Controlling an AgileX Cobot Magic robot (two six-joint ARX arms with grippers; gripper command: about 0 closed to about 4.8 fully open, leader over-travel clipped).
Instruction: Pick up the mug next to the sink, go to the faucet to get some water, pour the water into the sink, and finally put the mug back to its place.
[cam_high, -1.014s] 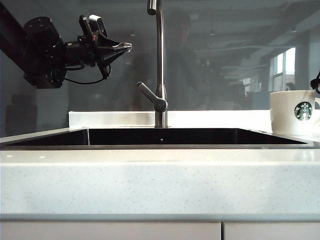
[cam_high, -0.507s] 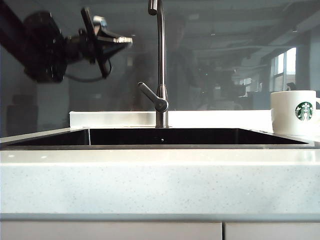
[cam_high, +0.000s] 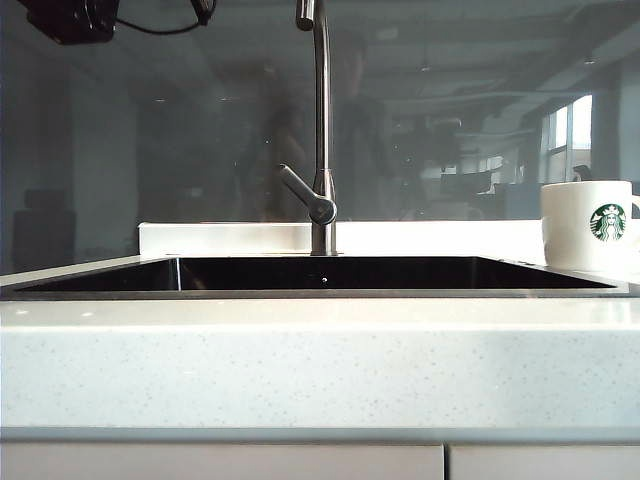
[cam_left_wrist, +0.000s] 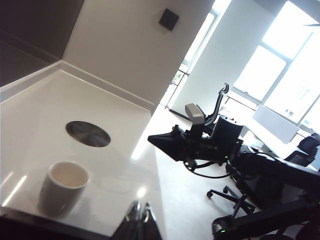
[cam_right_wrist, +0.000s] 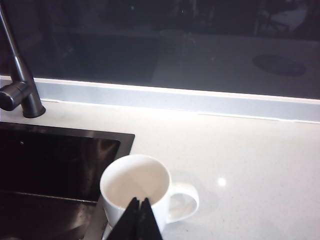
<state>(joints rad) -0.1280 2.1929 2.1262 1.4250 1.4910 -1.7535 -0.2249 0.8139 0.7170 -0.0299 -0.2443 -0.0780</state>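
The white mug with the green logo stands upright on the countertop just right of the sink. Seen from above, the mug looks empty, its handle pointing away from the sink. My right gripper hovers in front of the mug, higher than its rim, shut with nothing in it, and is outside the exterior view. My left gripper is shut and empty, high up and well away from the mug. The faucet rises behind the sink's middle; no water is visible.
Only a piece of the left arm shows at the exterior view's top left corner. The right arm reaches over the counter edge. A round steel disc is set in the countertop beyond the mug. A dark glass wall backs the counter.
The left arm has risen from beside the faucet's neck almost out of the top of the exterior view. The mug has not moved.
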